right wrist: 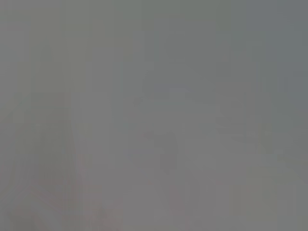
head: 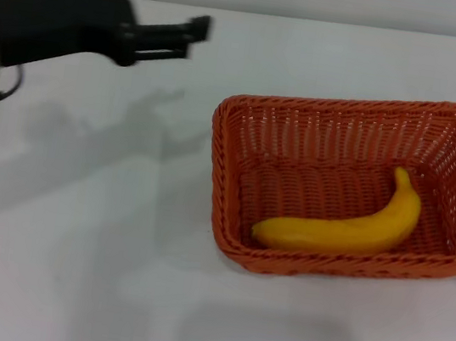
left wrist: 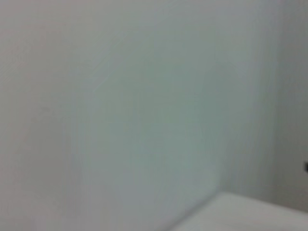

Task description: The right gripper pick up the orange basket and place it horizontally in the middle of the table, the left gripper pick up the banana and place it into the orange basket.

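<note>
Banana [head: 348, 229] lies inside the basket [head: 364, 122], at 3 o'clock on the tabletop [head: 68, 267], so both placements look done. Your left gripper [head: 176, 10] hangs at 10 o'clock, fingers spread and empty, clear of the basket.
</note>
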`<action>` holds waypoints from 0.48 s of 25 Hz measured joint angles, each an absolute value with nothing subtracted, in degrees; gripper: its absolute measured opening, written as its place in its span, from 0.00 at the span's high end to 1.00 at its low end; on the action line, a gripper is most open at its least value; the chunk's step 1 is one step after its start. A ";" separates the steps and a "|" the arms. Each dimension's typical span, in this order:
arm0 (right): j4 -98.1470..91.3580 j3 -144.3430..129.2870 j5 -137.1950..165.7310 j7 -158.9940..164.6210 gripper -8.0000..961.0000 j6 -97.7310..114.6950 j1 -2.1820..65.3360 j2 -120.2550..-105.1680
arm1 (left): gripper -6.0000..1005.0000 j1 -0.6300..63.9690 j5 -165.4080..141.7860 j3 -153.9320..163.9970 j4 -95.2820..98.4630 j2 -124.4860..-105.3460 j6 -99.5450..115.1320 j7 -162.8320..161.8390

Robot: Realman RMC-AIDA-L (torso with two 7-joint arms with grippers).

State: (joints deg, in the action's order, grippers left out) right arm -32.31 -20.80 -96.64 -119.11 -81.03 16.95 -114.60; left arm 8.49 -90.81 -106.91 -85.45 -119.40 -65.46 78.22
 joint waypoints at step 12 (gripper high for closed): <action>-32.33 -20.00 -96.77 -119.00 0.11 -80.25 15.91 -114.67 | 0.11 2.84 -63.55 -121.95 -54.62 -119.43 -74.92 110.80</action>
State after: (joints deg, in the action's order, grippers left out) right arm -32.33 -20.00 -96.77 -119.00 -80.25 15.91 -114.67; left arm 2.84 -63.54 -121.95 -54.62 -119.43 -74.92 110.80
